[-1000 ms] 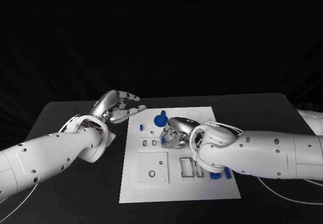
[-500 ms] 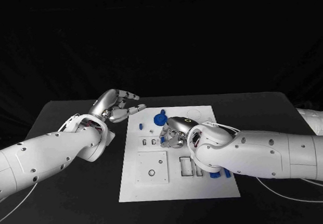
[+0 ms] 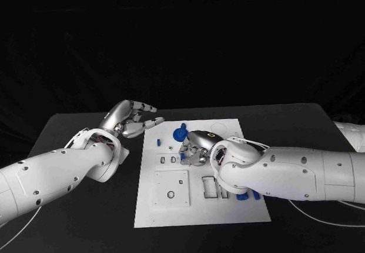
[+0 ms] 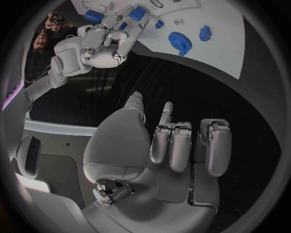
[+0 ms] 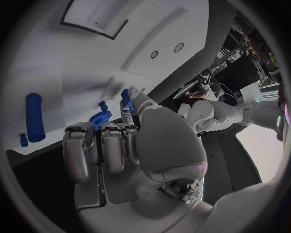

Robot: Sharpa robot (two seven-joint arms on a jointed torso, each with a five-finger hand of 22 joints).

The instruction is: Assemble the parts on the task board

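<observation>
1. Task board: white plate flat on the middle of the black bench, long side running away from the robot. Small blue parts lie on it; a blue gear sits near the far end, a blue peg just to its left, more blue pieces near the right edge under the right arm.

2. Right robot hand: down over the board's middle, just this side of the gear. In the right wrist view the fingers are curled in and a small blue part shows at the fingertips. It looks pinched, but I cannot tell for certain.

3. Left robot hand: raised beside the board's far left corner, fingers curled in, nothing in it; the left wrist view confirms this.

4. Step in hand, as I judge it: seating a small part in a socket near the board's middle.

5. To do it well: keep the part upright over its socket, lower straight, press only once aligned. Avoid sweeping the gear beside the fingertips.

6. Left robot hand could steady the board's near-left edge should it slide.
</observation>
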